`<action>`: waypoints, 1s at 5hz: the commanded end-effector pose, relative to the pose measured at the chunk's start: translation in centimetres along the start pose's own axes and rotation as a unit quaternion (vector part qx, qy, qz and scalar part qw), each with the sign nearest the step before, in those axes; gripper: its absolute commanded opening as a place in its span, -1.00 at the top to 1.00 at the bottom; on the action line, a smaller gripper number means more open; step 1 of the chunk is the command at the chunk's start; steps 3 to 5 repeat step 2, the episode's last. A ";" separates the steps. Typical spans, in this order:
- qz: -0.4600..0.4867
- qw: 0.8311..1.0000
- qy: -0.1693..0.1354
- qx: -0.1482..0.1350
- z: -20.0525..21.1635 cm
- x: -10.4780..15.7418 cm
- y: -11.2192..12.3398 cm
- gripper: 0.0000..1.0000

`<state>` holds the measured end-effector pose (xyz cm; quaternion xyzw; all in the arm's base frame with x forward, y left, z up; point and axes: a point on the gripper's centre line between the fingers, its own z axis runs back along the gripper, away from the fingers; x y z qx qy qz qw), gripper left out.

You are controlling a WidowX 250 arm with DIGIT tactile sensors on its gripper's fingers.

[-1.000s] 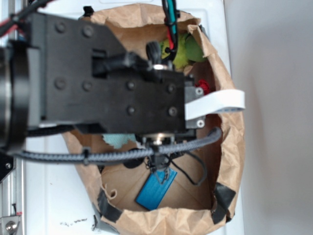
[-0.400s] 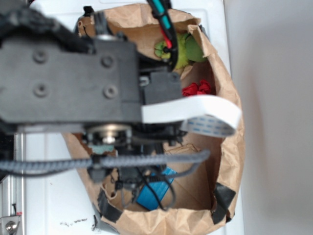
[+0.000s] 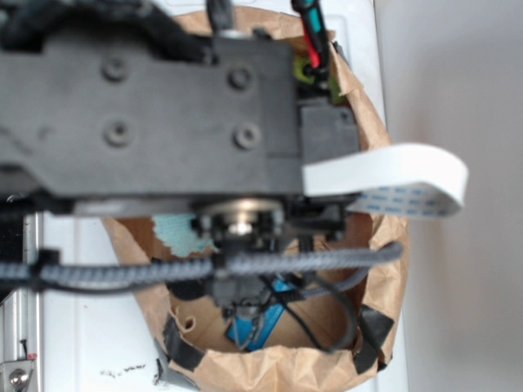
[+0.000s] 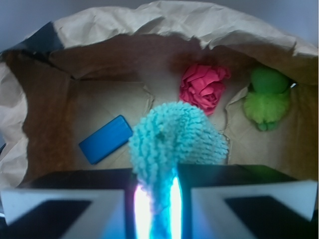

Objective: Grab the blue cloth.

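The blue cloth (image 4: 174, 139), a fuzzy pale teal towel, hangs pinched between my jaws in the wrist view, bunched and lifted above the floor of the brown paper bag (image 4: 164, 22). My gripper (image 4: 155, 199) is shut on its lower fold. In the exterior view a patch of the cloth (image 3: 181, 233) shows under the black arm, which hides most of the bag (image 3: 384, 269) and the gripper itself.
On the bag floor lie a rigid bright-blue block (image 4: 105, 139), a crumpled red cloth (image 4: 203, 88) and a green plush toy (image 4: 268, 97). The block also shows in the exterior view (image 3: 261, 322). The crinkled bag walls stand all round, taped at the corners.
The arm has shifted up and to the right in the exterior view and now covers the green toy and red cloth. The teal cloth patch stays visible under it.
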<state>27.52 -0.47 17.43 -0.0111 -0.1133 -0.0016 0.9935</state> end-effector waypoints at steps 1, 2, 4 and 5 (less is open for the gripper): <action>0.016 0.999 -0.027 0.016 0.7 1.1 0.0 1.00; 0.027 0.999 -0.036 0.021 0.1 1.1 0.1 1.00; 0.027 0.999 -0.036 0.021 0.1 1.1 0.1 1.00; 0.027 0.999 -0.036 0.021 0.1 1.1 0.1 1.00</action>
